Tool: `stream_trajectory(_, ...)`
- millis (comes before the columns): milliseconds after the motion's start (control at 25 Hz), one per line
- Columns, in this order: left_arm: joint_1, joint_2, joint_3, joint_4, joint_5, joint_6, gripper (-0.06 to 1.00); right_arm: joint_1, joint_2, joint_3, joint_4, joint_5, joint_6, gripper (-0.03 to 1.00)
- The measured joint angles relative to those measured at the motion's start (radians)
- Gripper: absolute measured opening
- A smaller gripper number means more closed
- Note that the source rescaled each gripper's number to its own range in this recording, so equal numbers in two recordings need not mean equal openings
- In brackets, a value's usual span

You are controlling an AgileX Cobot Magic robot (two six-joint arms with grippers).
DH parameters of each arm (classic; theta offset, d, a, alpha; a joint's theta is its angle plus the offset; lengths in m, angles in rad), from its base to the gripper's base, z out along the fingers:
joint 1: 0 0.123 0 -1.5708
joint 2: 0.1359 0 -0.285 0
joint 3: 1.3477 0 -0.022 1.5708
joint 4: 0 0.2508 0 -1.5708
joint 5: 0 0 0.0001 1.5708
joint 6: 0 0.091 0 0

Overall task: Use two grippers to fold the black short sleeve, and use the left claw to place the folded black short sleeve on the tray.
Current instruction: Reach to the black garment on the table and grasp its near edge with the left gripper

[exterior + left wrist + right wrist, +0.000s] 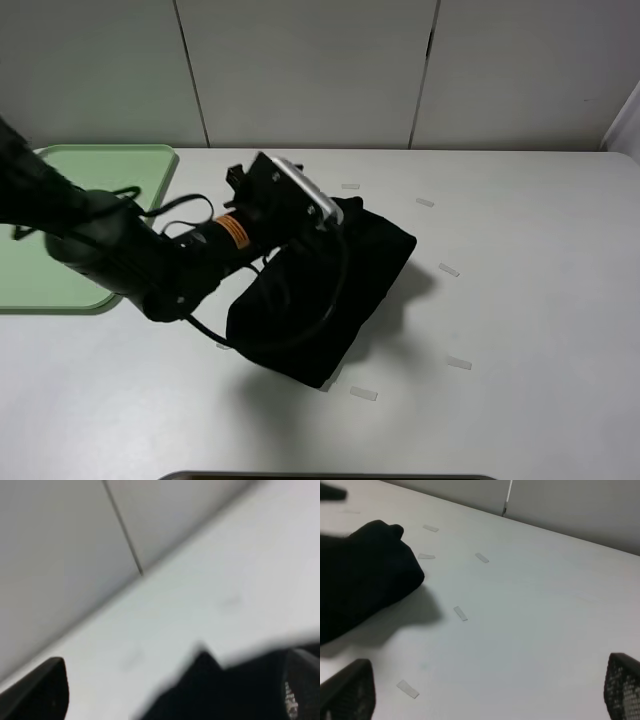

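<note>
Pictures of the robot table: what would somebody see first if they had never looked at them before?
First, the big black left arm reaching in from the left of the high view, its gripper over the black short sleeve. The shirt is bunched into a dark folded lump near the middle of the white table. Next, the light-green tray at the far left edge, and small pale tape strips dotted on the table to the shirt's right.

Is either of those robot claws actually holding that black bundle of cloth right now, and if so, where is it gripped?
The right gripper is open and holds nothing. The left gripper sits at the far edge of the folded black cloth T-shirt, but it is open and not gripping it.
</note>
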Motion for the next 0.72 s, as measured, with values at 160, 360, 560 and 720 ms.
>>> stream_trajectory(160, 0.0, -0.195, 0.063, -0.063, 0.105, -0.054, 0.84, 0.0, 0.0, 0.0, 0.0, 0.0, 0.0, 1.0)
stream_trajectory(360, 0.022, -0.388, 0.086, -0.205, 0.518, -0.069, 0.84, 0.0, 0.0, 0.0, 0.0, 0.0, 0.0, 1.0)
stream_trajectory(560, 0.138, -0.489, 0.041, -0.274, 1.075, -0.125, 0.84, 0.0, 0.0, 0.0, 0.0, 0.0, 0.0, 1.0)
stream_trajectory(720, 0.247, -0.504, -0.005, -0.306, 1.346, -0.15, 0.84, 0.0, 0.0, 0.0, 0.0, 0.0, 0.0, 1.0)
